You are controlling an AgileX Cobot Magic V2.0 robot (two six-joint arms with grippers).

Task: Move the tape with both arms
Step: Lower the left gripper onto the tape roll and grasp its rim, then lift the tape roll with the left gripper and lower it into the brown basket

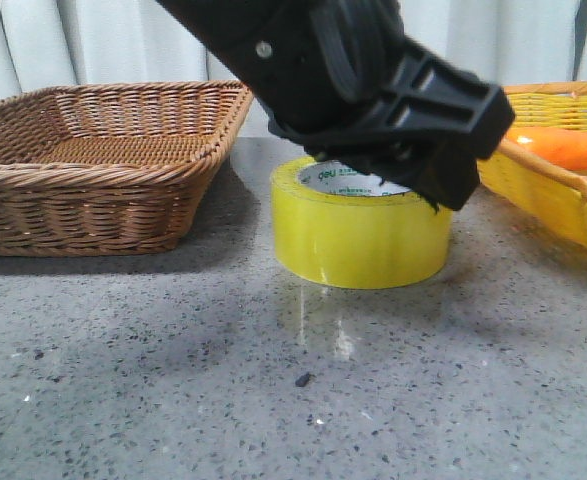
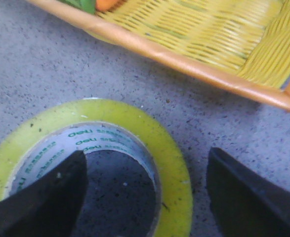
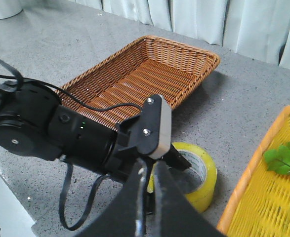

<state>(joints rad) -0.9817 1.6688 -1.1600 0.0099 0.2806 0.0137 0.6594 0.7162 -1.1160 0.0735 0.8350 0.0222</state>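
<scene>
The tape (image 1: pixel 358 235), a wide yellow roll with a white core printed in green, lies flat on the grey table. My left gripper (image 1: pixel 405 182) reaches down over its right side. In the left wrist view the gripper (image 2: pixel 147 197) is open, one finger inside the core (image 2: pixel 41 197) and the other outside the roll's wall (image 2: pixel 253 197), with the tape's wall (image 2: pixel 172 163) between them and not pinched. My right gripper (image 3: pixel 147 197) is shut and empty, held above and back from the tape (image 3: pixel 204 173) and the left arm (image 3: pixel 46 128).
A brown wicker basket (image 1: pixel 93 160) stands left of the tape. A yellow basket (image 1: pixel 563 205) with an orange carrot (image 1: pixel 563 148) stands close on the right, and its rim shows in the left wrist view (image 2: pixel 184 59). Curtains hang behind.
</scene>
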